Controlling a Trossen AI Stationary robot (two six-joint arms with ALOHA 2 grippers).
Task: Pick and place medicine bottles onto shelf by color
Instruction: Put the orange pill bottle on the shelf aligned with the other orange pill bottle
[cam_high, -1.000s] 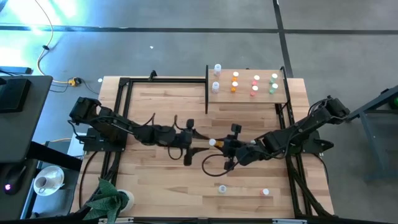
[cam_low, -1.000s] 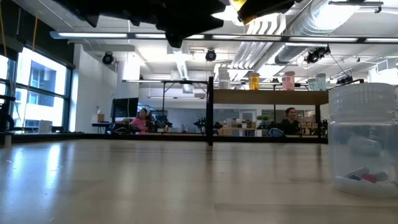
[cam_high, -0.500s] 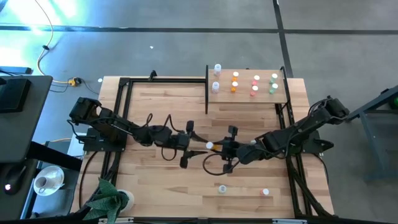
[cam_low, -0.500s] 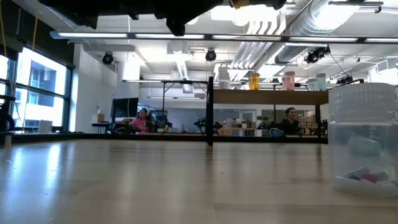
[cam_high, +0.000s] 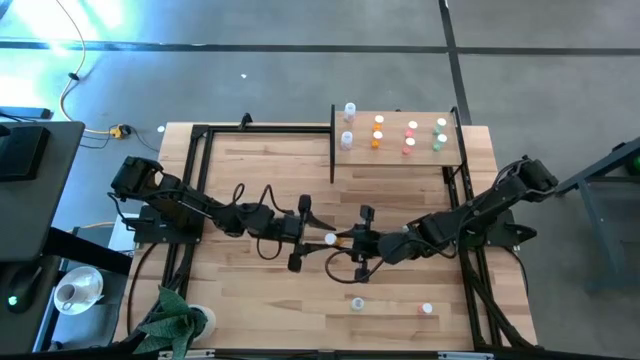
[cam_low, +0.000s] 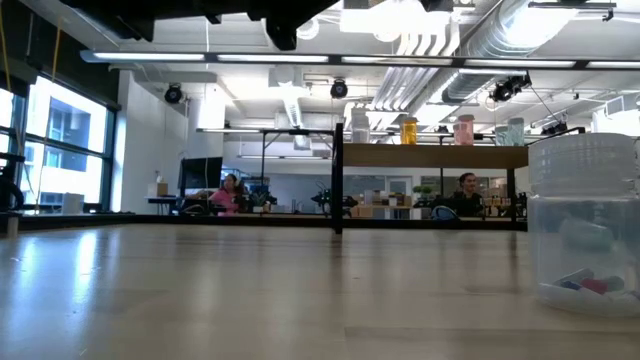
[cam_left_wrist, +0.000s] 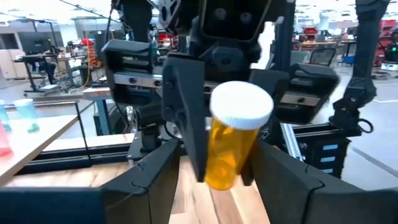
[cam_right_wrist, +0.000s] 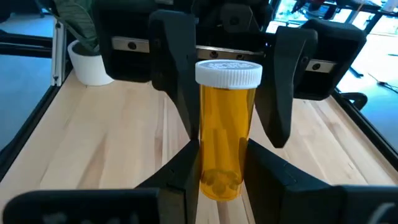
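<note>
While it hangs above the middle of the plank-patterned wooden tabletop (cam_high: 250, 170), the orange cylindrical medicine bottle with a white ribbed cap (cam_right_wrist: 226, 124) is clamped at its lower body by the right gripper (cam_right_wrist: 222, 163). The left gripper (cam_high: 312, 236) faces it with its fingers (cam_right_wrist: 278, 93) spread on either side of the cap, not touching it. From above the cap and part of the orange body show between the two grippers. At table height both arms are cut off by the frame's upper edge. Pale pills lie in the bottle's base. Far off, the pale-wood shelf with thin black posts (cam_high: 400, 158) carries white, orange, pink and green bottles. A clear bottle (cam_low: 586, 228) stands nearest, coloured pieces inside.
</note>
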